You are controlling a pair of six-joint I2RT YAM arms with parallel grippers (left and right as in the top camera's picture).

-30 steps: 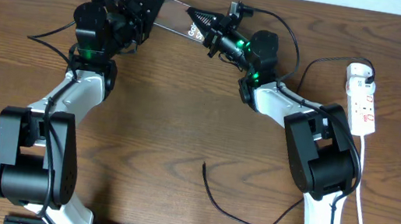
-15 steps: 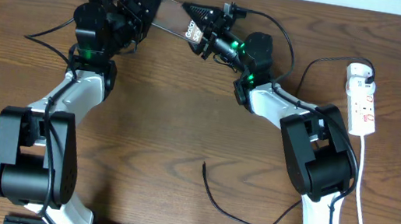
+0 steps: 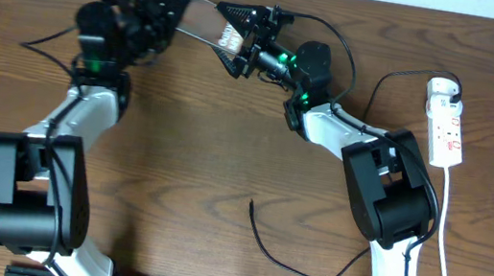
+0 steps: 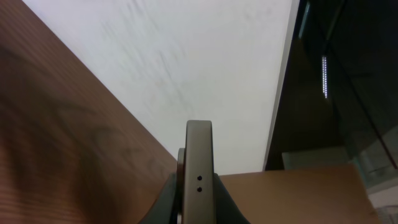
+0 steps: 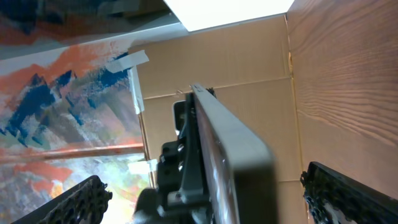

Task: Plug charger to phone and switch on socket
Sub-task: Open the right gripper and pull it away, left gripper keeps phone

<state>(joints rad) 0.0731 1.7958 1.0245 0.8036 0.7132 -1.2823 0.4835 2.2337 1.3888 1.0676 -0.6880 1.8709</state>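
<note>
The phone (image 3: pixel 201 17), a dark glossy slab with white lettering at its right end, is held above the table's far edge. My left gripper (image 3: pixel 160 12) is shut on its left end; the left wrist view shows the phone's grey edge (image 4: pixel 199 177) pinched between the dark fingers (image 4: pixel 166 200). My right gripper (image 3: pixel 239 38) is open and straddles the phone's right end (image 5: pixel 233 158), with both fingertips (image 5: pixel 78 202) apart from it. The charger (image 3: pixel 283 257), a thin black cable, lies on the table with its free tip near the middle front. The socket (image 3: pixel 450 123) lies at the far right.
The strip's white cord (image 3: pixel 445 243) runs down the right side toward the front edge. A black cable (image 3: pixel 386 80) arcs from the round plug on the strip toward the right arm. Brown wooden table (image 3: pixel 208 142) lies between the arms.
My right gripper has gone from shut on the phone's right end to wide open. The left arm has shifted left, carrying the phone with it.
</note>
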